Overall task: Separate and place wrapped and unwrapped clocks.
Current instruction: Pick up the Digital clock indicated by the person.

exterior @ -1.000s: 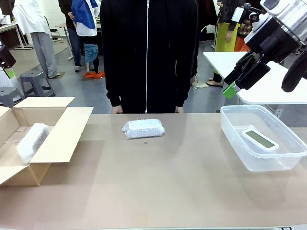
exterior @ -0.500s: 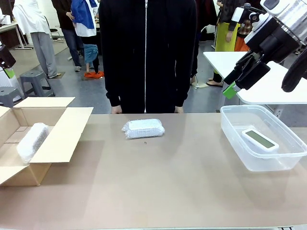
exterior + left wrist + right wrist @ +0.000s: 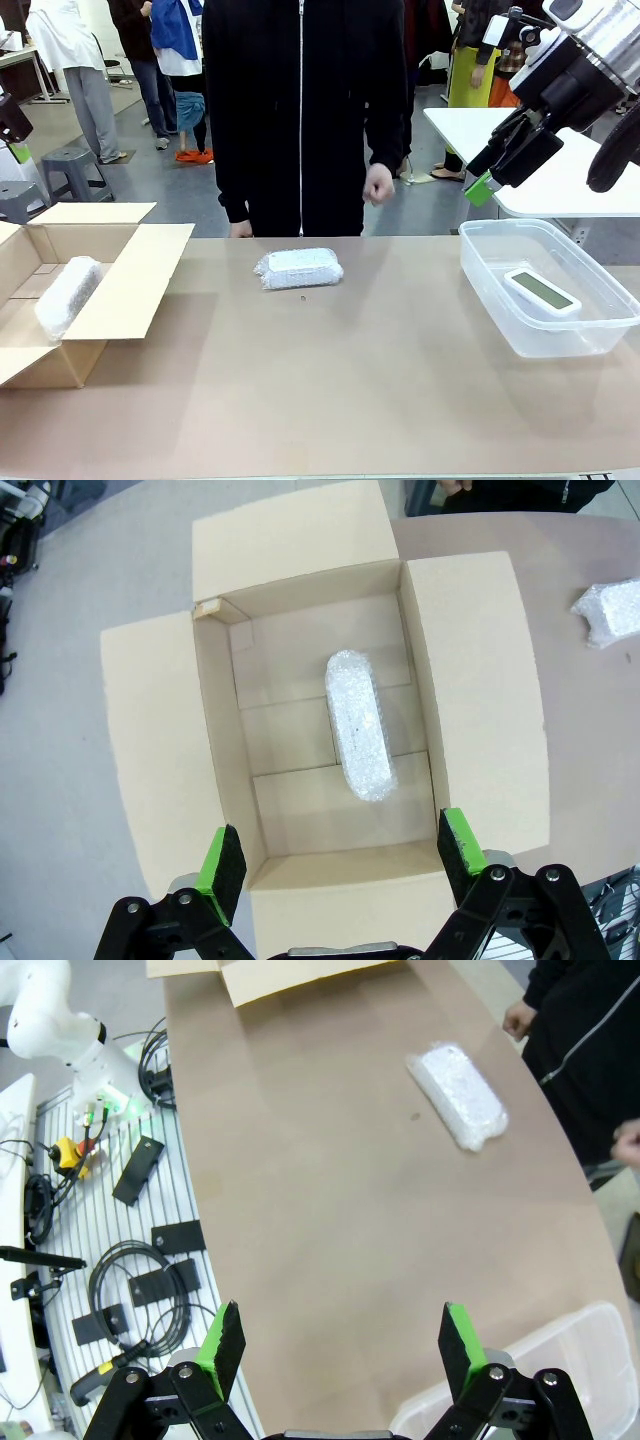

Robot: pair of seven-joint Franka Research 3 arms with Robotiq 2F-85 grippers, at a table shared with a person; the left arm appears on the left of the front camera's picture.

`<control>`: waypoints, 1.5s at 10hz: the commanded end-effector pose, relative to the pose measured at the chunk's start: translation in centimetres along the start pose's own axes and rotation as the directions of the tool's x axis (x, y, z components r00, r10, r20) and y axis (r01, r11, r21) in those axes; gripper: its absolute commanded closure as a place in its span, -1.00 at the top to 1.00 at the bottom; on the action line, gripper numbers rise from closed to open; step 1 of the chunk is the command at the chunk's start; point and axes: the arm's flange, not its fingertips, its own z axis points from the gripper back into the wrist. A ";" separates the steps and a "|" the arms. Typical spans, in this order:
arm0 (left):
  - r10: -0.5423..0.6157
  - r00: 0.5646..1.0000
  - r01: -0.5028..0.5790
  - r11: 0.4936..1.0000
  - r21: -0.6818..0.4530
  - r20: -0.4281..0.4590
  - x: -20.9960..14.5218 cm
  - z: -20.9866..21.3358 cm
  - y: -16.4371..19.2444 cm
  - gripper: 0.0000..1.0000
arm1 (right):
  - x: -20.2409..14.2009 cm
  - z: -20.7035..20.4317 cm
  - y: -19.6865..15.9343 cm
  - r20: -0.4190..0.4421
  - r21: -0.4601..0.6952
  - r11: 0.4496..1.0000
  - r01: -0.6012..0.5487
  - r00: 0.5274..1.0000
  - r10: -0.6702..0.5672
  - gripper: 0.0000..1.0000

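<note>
Two wrapped clocks counted: first wrapped clock [image 3: 68, 293] in cardboard box [image 3: 140, 275], frame left; second wrapped clock [image 3: 299, 268] on tabletop [image 3: 380, 380], centre. One bare digital clock [image 3: 541, 291] in clear tub [image 3: 485, 275], right. Left claw [image 3: 340, 852], right claw [image 3: 340, 1345] spread wide, empty.

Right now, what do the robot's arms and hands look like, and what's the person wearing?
The right arm is white with a silver wrist ring and a black cable beside it. The right hand and left hand are black, two-fingered, with bright green pads. The person wears a black zipped jacket with long sleeves.
</note>
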 end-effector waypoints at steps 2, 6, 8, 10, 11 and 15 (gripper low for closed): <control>0.001 1.000 -0.001 1.000 0.003 0.012 0.0 -0.1 0.1 1.00 | 0.0 -0.1 -0.1 0.015 0.014 1.000 -0.009 1.000 0.008 1.00; 0.001 1.000 -0.001 1.000 0.003 0.012 0.0 -0.1 0.1 1.00 | 0.0 -0.1 -0.1 0.015 0.014 1.000 -0.009 1.000 0.008 1.00; 0.001 1.000 -0.001 1.000 0.003 0.012 0.0 -0.1 0.1 1.00 | 0.0 -0.1 -0.1 0.015 0.014 1.000 -0.009 1.000 0.008 1.00; 0.001 1.000 -0.001 1.000 0.003 0.012 0.0 -0.1 0.1 1.00 | 0.0 -0.1 -0.1 0.015 0.014 1.000 -0.009 1.000 0.008 1.00; 0.000 1.000 0.000 1.000 0.000 0.000 0.0 0.0 0.0 1.00 | 0.0 -0.1 -0.1 0.015 0.014 1.000 -0.009 1.000 0.008 1.00; -0.375 0.918 0.385 0.768 -0.511 0.128 -4.4 4.3 -0.5 1.00 | 0.0 -0.1 -0.1 0.015 0.014 1.000 -0.009 1.000 0.008 1.00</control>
